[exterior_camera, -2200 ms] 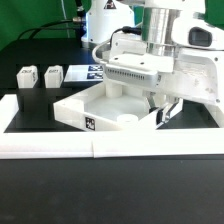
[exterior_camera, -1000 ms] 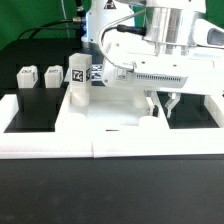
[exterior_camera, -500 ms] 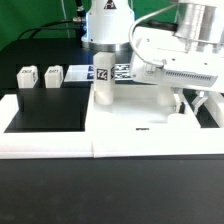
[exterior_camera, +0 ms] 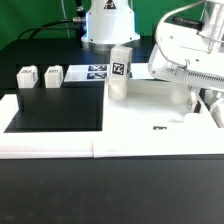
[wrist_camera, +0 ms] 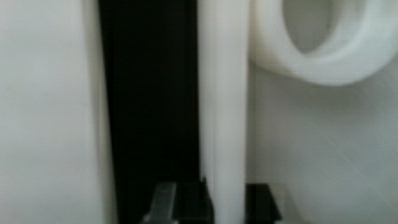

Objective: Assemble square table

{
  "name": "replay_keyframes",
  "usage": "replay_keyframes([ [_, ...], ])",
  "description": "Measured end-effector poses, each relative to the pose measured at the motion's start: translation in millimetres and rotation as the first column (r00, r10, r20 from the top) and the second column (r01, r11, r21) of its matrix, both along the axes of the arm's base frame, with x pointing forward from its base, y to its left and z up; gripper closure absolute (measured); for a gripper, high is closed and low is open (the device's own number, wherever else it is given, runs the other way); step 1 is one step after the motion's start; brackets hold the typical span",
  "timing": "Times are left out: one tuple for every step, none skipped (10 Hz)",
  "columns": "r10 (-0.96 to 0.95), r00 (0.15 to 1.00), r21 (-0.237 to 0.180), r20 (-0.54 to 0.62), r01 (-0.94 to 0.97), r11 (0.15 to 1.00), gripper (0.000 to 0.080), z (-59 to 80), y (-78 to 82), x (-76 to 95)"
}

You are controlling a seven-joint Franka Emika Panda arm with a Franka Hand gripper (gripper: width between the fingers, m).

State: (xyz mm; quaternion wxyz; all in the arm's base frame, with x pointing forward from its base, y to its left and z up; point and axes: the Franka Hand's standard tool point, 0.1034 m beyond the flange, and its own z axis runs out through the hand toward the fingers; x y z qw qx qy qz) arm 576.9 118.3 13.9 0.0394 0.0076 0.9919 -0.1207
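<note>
- Two loose legs sit side by side in the upper left of the exterior view: first leg (exterior_camera: pixel 26 77) & second leg (exterior_camera: pixel 51 75). Both are small, white & have tags.
- Just right of them, near the top middle, the marker board (exterior_camera: pixel 92 72) lies flat.
- Big white square plate (exterior_camera: pixel 150 112) lies flat & fills the middle right of the frame. It has a little black tag (exterior_camera: pixel 158 128) on it.
- Third leg (exterior_camera: pixel 119 76) stands straight up at the plate's far corner, upper middle of the frame, w/ its tag facing the camera.
- Robot arm (exterior_camera: pixel 190 45) hangs in the upper right.
- Gripper (exterior_camera: pixel 207 106) is at the right edge of the frame, down at the plate's right side.
- In the wrist view the gripper (wrist_camera: pixel 214 203) is pinching the plate's thin white side wall (wrist_camera: pixel 222 100). One dark finger (wrist_camera: pixel 169 205) is on each side & touching it.
- Round corner socket (wrist_camera: pixel 329 45) shows just beside that wall.
- Long white rail (exterior_camera: pixel 50 148) runs along the lower part of the frame. The plate's near edge looks pushed up to it, but can't tell for sure.
- Black table (exterior_camera: pixel 55 110) shows in the middle left.
</note>
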Motion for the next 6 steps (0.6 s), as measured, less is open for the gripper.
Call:
replay_keyframes([
  [0.000, 1.000, 0.000, -0.001, 0.000, 1.000, 0.0735, -0.3, -0.4, -0.2],
  [-0.001, 1.000, -0.002, -0.001, 0.001, 1.000, 0.0663, -0.3, -1.5, -0.1],
  [-0.008, 1.000, -0.011, -0.001, 0.008, 1.000, 0.0493, 1.1, -7.5, 1.1],
  [-0.015, 1.000, -0.019, -0.001, 0.015, 1.000, 0.0493, 2.2, -13.6, 2.1],
  [-0.023, 1.000, -0.029, -0.002, 0.023, 0.999, 0.0286, 3.4, -19.7, 2.9],
  [-0.029, 1.000, -0.035, -0.002, 0.029, 0.999, 0.0190, 3.8, -24.3, 3.7],
])
